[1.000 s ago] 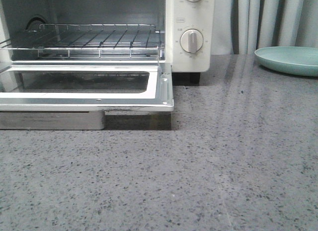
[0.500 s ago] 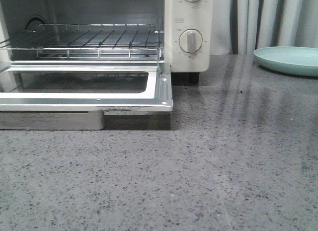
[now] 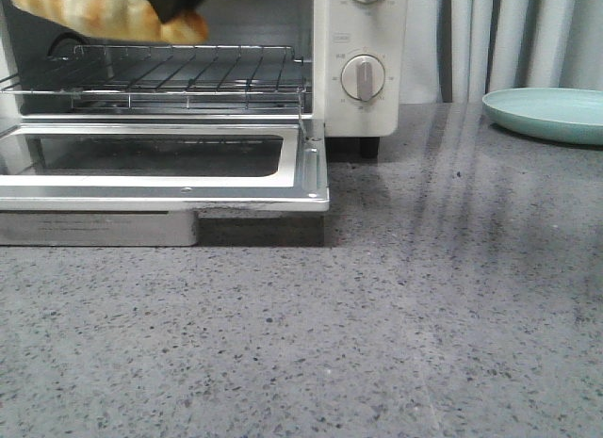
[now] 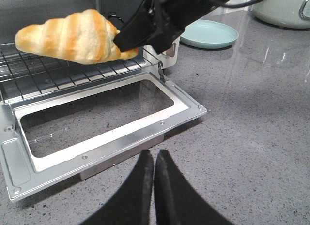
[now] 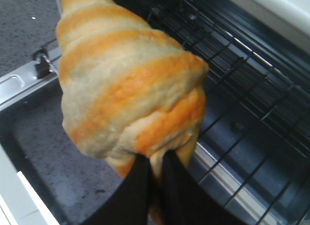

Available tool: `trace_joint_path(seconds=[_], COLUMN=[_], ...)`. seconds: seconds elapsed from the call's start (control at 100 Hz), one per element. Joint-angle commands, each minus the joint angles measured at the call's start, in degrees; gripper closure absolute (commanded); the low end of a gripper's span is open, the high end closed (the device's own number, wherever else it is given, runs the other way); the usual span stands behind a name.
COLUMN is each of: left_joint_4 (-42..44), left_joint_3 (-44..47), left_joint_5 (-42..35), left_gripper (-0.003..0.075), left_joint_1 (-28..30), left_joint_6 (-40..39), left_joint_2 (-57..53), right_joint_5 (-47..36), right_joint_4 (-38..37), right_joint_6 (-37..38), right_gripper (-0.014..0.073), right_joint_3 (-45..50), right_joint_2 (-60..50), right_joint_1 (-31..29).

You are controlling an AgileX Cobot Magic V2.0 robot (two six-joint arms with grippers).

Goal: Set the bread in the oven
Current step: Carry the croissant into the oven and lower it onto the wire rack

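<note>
The bread [image 3: 89, 12], a golden-orange roll with pale stripes, hangs in the air in front of the oven's mouth, above the wire rack [image 3: 179, 73]. It also shows in the left wrist view [image 4: 72, 37] and fills the right wrist view [image 5: 128, 84]. My right gripper [image 5: 156, 164] is shut on one tapered end of the bread; it shows from outside in the left wrist view [image 4: 127, 41]. The white oven [image 3: 363, 42] stands at the back left with its glass door [image 3: 160, 165] folded down flat. My left gripper [image 4: 154, 157] is shut and empty, out of the front view.
A pale green plate [image 3: 551, 113] lies at the back right on the grey speckled counter [image 3: 424, 316]. Grey curtains [image 3: 509, 38] hang behind it. A pale green pot [image 4: 286, 7] stands beyond the plate in the left wrist view.
The bread and the right gripper have come into the front view at the top left, in front of the oven opening; before, neither was in sight.
</note>
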Motion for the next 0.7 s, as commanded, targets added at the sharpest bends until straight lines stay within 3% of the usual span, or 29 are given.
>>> trace_joint_path(seconds=[0.0,0.31,0.4,0.5,0.57,0.62,0.69], left_joint_4=[-1.59,-2.54,-2.54,-2.54,-2.54,-2.54,-2.54], left_joint_3=[-1.62,-1.62,-1.62,-1.62,-1.62,-1.62,-1.62], left_joint_5=[-4.60,-4.60,-4.60,-4.60,-4.60,-4.60,-4.71], left_gripper=[0.0741,0.0741,0.0741,0.0742,0.0742,0.0742,0.0742], left_joint_1=[-0.45,-0.45,-0.45,-0.45,-0.45,-0.45,-0.45], left_joint_6=[-0.23,-0.23,-0.23,-0.23,-0.23,-0.23,-0.23], left_joint_2=[0.75,0.75,0.75,0.75,0.75,0.75,0.75], right_joint_5=[-5.47,-10.55,-11.09,-10.75,-10.41,-10.41,-10.41], right_joint_4=[-1.14,-0.94,-0.94,-0.77,-0.75,-0.65,-0.65], right_joint_6=[0.15,1.44,2.02,2.09,2.09,2.09,2.09], right_gripper=[0.0662,0.0625,0.0477,0.0172,0.0012,-0.0036,-0.0038], right_joint_3=[-1.88,-1.88,-1.88,-1.88,-1.88,-1.88,-1.88], right_joint_2=[-1.88,-1.10,-0.70,-0.28,-0.28,-0.28,-0.41], right_joint_1=[-1.93,-4.44,-4.55,-4.55,-4.55,-4.55,-4.55])
